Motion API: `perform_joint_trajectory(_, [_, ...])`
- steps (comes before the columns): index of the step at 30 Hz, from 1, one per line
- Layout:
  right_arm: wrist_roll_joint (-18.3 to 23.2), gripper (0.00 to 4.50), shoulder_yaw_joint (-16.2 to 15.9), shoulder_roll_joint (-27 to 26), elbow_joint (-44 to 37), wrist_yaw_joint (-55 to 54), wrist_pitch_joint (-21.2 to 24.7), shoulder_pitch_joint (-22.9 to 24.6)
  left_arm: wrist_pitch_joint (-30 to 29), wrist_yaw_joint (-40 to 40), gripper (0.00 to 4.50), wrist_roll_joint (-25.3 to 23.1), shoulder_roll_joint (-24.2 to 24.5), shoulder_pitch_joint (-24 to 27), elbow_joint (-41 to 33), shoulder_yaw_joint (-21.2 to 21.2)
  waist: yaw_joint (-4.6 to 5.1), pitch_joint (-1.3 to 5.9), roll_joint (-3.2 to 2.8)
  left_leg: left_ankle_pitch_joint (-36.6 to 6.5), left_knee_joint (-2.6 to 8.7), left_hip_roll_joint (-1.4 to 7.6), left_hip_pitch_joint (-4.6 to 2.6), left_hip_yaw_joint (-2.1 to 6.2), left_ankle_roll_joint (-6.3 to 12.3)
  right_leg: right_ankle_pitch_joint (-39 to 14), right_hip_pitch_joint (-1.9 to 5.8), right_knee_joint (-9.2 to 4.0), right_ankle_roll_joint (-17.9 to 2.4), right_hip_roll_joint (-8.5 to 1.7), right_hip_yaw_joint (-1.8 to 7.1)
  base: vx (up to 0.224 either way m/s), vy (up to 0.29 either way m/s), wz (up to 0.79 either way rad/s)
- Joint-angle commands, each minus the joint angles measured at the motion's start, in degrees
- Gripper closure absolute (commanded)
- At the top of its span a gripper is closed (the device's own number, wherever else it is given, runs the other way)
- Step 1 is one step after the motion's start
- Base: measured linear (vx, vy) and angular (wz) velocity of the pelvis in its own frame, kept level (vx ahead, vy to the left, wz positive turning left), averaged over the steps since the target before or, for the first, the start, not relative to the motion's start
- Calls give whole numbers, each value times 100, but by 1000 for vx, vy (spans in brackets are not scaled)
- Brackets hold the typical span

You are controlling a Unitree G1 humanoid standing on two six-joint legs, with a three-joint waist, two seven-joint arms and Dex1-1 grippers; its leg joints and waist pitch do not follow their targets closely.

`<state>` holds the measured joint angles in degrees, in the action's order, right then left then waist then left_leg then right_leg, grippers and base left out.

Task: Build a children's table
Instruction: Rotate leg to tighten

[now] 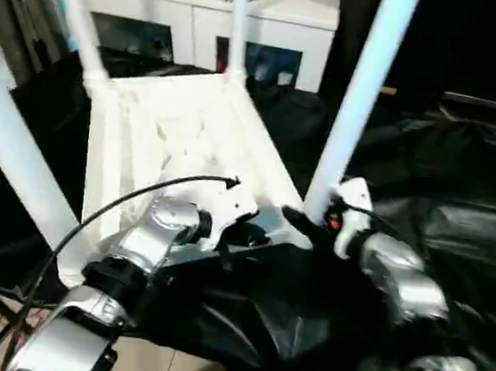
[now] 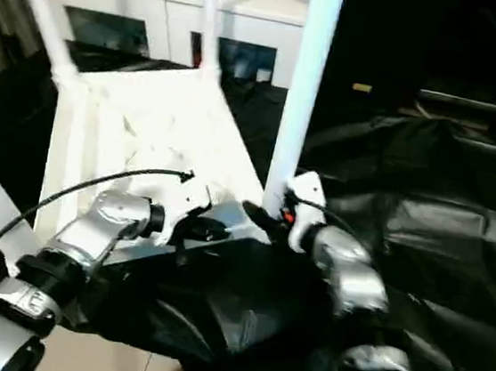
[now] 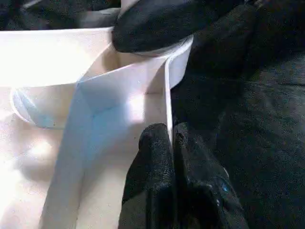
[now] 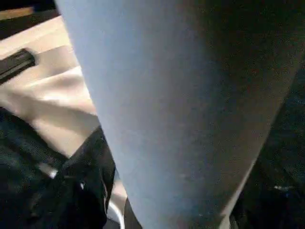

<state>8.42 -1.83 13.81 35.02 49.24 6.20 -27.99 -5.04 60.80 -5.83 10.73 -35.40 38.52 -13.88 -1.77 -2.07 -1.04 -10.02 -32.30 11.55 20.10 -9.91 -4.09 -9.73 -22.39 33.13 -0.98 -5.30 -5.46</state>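
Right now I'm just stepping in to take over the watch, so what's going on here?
The robot is putting together a white children's table. The tabletop lies upside down on a black sheet, with four legs standing up from its corners. The left gripper is shut on the tabletop's near rim. The right gripper is at the base of the near right leg, its fingers around it. A white cabinet stands behind.

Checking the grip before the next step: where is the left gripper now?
In the head views, the left gripper sits at the upturned tabletop's near edge, jaws pinching its rim, just left of the near-right leg.
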Motion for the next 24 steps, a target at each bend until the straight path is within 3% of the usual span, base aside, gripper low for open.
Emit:
perform_joint_trajectory(1, [197,135,-589,136,-320,1127,243,245,414,575,450,406,-29,-90,-134,-82,-80,320,89,-1201,302,146,33,-23,623,-1252,282,-380,-1235,-315,282,0,0,0])
perform_joint_trajectory(2, [211,135,-613,185,-361,1226,262,268,438,626,450,413,-7,-95,-120,-82,-96,327,111,-1071,299,146,50,-27,663,-1119,295,-360,-1262,-307,275,69,-52,5])
perform_joint_trajectory(3, [285,135,-736,458,-589,1775,409,385,590,890,450,423,127,-148,27,-68,-188,376,105,-623,259,157,69,-30,802,-471,324,-252,-1365,-292,266,0,0,0])
perform_joint_trajectory(4, [285,135,-736,458,-589,1775,409,385,590,890,450,423,127,-148,27,-68,-202,371,105,-543,247,153,83,-34,868,-330,314,-246,-1379,-279,261,0,0,0])
perform_joint_trajectory(5, [303,135,-764,537,-653,1931,464,414,635,955,450,413,168,-176,93,-60,-245,372,105,-501,238,175,54,-50,934,-176,273,-230,-1444,-286,263,0,0,0])
perform_joint_trajectory(7, [308,135,-791,629,-725,2115,517,446,719,1014,450,400,220,-227,216,-48,-280,360,117,-562,246,181,73,-44,905,-356,282,-236,-1435,-294,249,0,0,0])
perform_joint_trajectory(10, [318,135,-877,781,-831,2419,623,480,866,1076,450,361,308,-345,453,-32,-342,320,95,-958,275,190,33,-44,677,-1133,246,-324,-1270,-302,251,0,0,0])
perform_joint_trajectory(14, [318,135,-1009,923,-921,2661,697,501,980,1146,450,352,365,-458,647,1,-356,299,110,-1312,303,199,4,-43,423,-1683,222,-371,-1103,-320,270,0,0,0])
perform_joint_trajectory(24, [364,214,-1057,969,-1148,2736,960,616,1271,1264,450,338,375,-523,934,7,-390,329,110,-991,263,179,56,-47,499,-1214,252,-308,-1157,-320,275,0,0,0])
